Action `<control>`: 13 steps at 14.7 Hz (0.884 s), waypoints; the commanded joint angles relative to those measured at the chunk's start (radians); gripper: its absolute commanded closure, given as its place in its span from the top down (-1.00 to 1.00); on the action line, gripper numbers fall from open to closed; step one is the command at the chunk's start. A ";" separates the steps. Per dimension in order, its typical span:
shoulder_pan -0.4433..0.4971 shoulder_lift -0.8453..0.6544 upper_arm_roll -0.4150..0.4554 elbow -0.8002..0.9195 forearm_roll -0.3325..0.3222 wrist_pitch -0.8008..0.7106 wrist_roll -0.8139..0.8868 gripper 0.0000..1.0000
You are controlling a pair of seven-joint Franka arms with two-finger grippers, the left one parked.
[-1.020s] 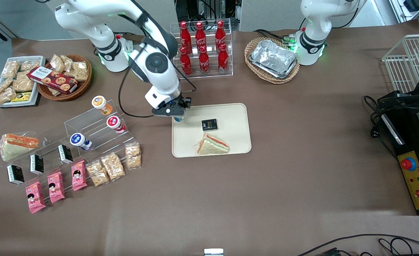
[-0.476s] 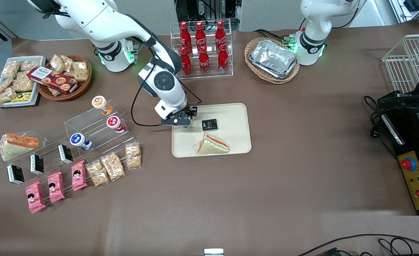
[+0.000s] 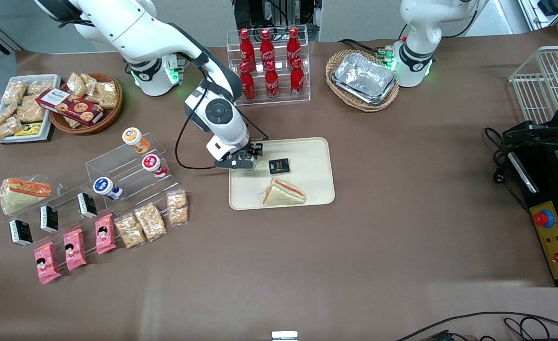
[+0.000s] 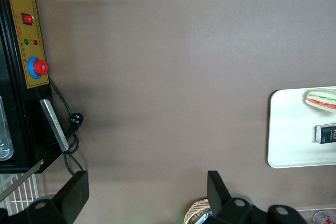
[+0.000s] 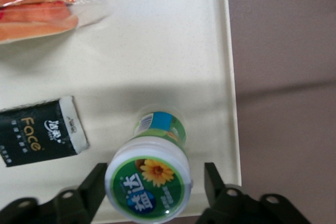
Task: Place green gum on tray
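Observation:
The green gum (image 5: 149,179), a small white bottle with a green lid and a flower on it, stands upright on the cream tray (image 5: 173,51) close to the tray's rim. My right gripper (image 5: 155,182) is open around it: one finger (image 5: 94,184) is at the lid, the other finger (image 5: 212,179) stands apart from it. In the front view the gripper (image 3: 242,164) hangs low over the corner of the tray (image 3: 314,156) toward the working arm's end, and it hides the bottle.
A black Face pack (image 3: 279,166) and a wrapped sandwich (image 3: 283,193) lie on the tray. An acrylic stand holds orange-lidded (image 3: 134,137), red-lidded (image 3: 152,163) and blue-lidded (image 3: 103,185) bottles. A cola rack (image 3: 269,66) and a foil tray in a basket (image 3: 364,78) stand farther back.
The gripper has moved over the tray's corner and come down with the bottle. In the last half second it has hardly moved.

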 commanded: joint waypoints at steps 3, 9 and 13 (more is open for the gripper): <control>-0.029 -0.090 0.000 0.033 -0.027 -0.031 0.007 1.00; -0.153 -0.202 0.000 0.330 -0.014 -0.478 -0.161 1.00; -0.259 -0.217 -0.064 0.554 -0.008 -0.751 -0.377 1.00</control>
